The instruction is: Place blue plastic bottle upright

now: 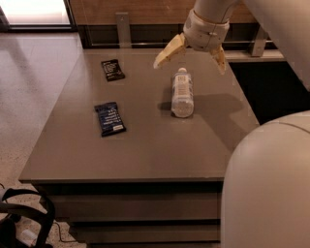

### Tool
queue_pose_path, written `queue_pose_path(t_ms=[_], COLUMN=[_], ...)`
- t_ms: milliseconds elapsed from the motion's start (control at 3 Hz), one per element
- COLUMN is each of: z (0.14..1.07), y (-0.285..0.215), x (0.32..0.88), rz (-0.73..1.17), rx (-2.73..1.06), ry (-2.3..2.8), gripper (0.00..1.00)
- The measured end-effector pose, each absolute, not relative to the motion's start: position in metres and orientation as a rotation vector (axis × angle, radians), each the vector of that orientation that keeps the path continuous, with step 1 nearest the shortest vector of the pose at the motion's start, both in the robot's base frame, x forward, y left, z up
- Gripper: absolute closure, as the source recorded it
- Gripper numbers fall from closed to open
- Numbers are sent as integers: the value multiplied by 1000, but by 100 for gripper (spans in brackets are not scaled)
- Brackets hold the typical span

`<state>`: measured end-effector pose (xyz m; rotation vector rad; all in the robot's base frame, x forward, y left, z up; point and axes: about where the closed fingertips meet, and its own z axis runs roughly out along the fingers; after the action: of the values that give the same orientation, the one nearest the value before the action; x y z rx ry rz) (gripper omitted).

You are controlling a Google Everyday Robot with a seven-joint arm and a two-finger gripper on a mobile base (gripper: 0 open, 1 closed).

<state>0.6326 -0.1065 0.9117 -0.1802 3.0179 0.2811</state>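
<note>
The gripper (190, 67) hangs, fingers spread wide, over the cap end of the lying bottle (182, 97), with open air between. The black packet (112, 69) and blue wrapper (110, 118) lie flat, well apart from it on the table (145, 150).

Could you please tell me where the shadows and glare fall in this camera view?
In the camera view, a soft shadow lies on the table, on the picture's right of the lying blue plastic bottle; the open gripper hovers above its cap; glare washes out a bright patch at top left; the robot's pale body blocks the lower right.
</note>
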Motion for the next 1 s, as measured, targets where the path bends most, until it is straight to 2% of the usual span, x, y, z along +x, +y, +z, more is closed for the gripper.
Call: queue_pose_path(t_ms=[667, 1000], z=[888, 873], y=[-81, -75], x=[644, 644], rz=[307, 248], rx=[-10, 7], ry=[3093, 3104], gripper=[0, 0])
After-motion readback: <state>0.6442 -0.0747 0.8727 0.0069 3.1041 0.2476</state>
